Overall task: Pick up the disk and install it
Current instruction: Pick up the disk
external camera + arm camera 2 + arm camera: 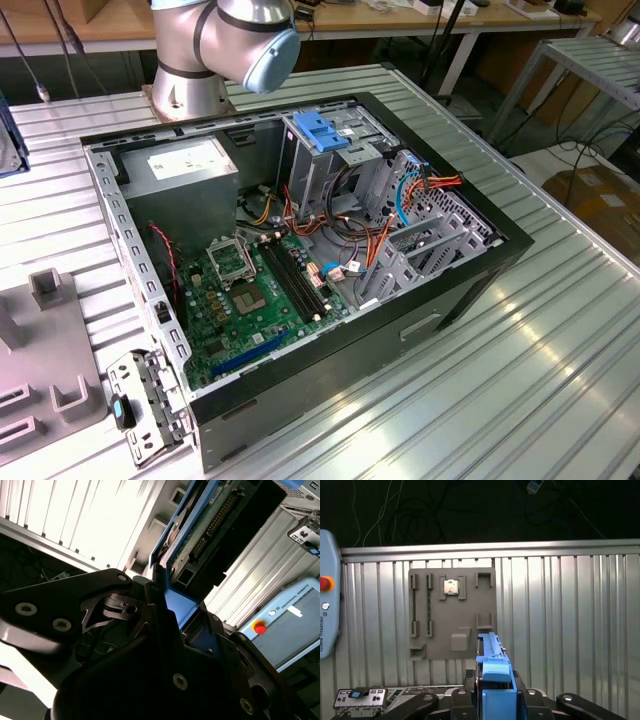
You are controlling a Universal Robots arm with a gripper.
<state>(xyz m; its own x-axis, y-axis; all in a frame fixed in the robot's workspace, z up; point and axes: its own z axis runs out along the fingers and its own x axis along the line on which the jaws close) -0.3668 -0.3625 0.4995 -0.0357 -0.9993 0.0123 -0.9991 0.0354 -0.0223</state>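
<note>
Grips the disk (489, 647) edge-on in the gripper (493, 686), jaws clamped on its two broad sides, bright blue rail plain in both wrist views. Holds it in the air well above the gray holder plate (452, 615), over that plate's edge in the first wrist view, apart from the small square chip (451, 586) seated in the plate. Shows, in the exterior view, the open computer case (330, 385) on the ribbed bench (540, 380) just to the exterior view's right of the plate, with a light-blue latch plate (322, 130) atop its tall cage.
</note>
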